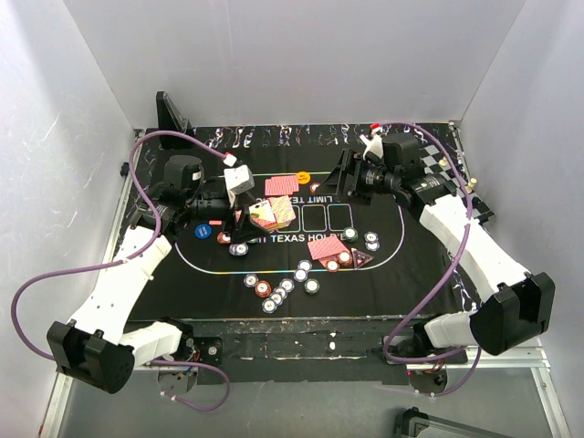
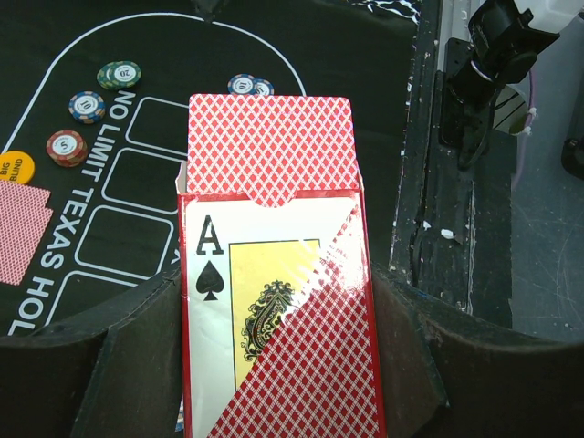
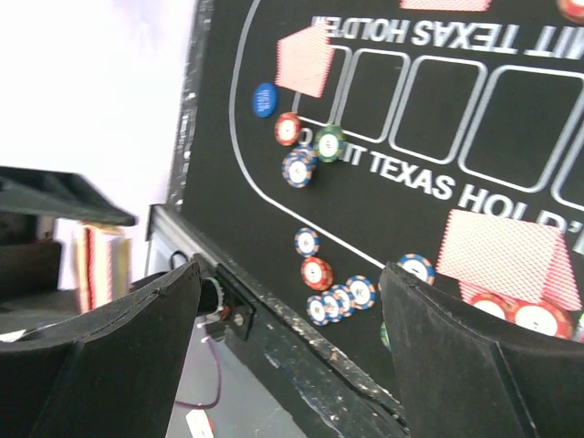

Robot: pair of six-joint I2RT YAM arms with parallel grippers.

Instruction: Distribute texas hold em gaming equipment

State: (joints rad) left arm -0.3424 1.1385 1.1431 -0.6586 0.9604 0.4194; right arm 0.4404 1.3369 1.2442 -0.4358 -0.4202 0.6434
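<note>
the left gripper (image 2: 278,356) clenched the opened card box (image 2: 270,155), seemingly for dealing, while the right gripper (image 3: 290,274) hung released and empty.

The black left claw (image 2: 274,351) clamps a red-patterned card box (image 2: 270,155), its white-and-black arm (image 1: 128,274) reaching inward; the black right claw (image 3: 292,319) stands spread wide, the right arm (image 1: 474,248) bent.

- The mat (image 1: 401,274) lies on the surface (image 1: 292,333), and the chessboard (image 1: 438,155) is at the mat's 2 o'clock corner.
- The card box (image 1: 274,214) sits between the fingers of the left end effector (image 2: 274,365), over the mat at 10 o'clock from its centre.
- The far card pile (image 1: 282,183) lies at 12 o'clock from the box.
- The round button (image 1: 302,173) is just beside the far card pile, at 2 o'clock.
- The near card pile (image 1: 327,246) lies at 5 o'clock from the mat's centre.
- The triangular marker (image 1: 363,260) is just beside the near card pile, at 4 o'clock.
- A cluster of chips (image 1: 276,290) lies at 7 o'clock from the mat's centre.
</note>
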